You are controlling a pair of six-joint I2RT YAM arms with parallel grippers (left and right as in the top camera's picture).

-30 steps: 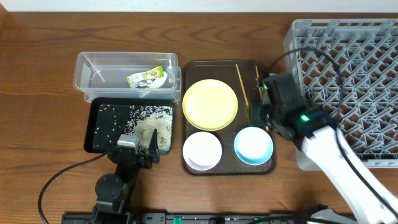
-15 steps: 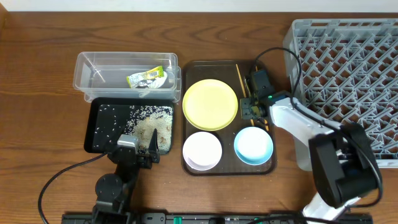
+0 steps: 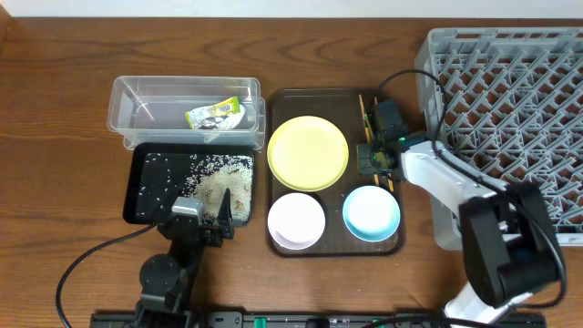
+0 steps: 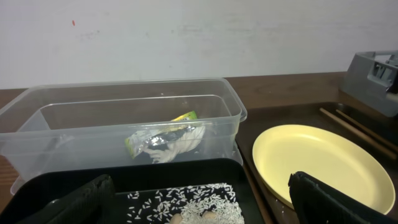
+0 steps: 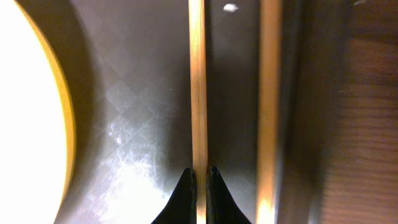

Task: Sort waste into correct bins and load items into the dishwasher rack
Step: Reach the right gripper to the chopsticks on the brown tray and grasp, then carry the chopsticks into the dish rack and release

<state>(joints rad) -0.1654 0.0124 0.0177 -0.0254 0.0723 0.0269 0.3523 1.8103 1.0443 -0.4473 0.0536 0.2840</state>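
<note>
Wooden chopstick (image 5: 197,93) lay along the right edge of the brown serving tray (image 3: 301,94), pinched between the closed fingers of the right gripper (image 5: 198,178), with the second chopstick (image 5: 268,93) just beside it. The left gripper (image 4: 199,196) hung wide open over the black tray's (image 3: 146,196) near edge.

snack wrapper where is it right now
In the overhead view the snack wrapper lies inside the clear tub, toward its right end, on the table's left side, just behind the black tray and left of the yellow plate.
</note>
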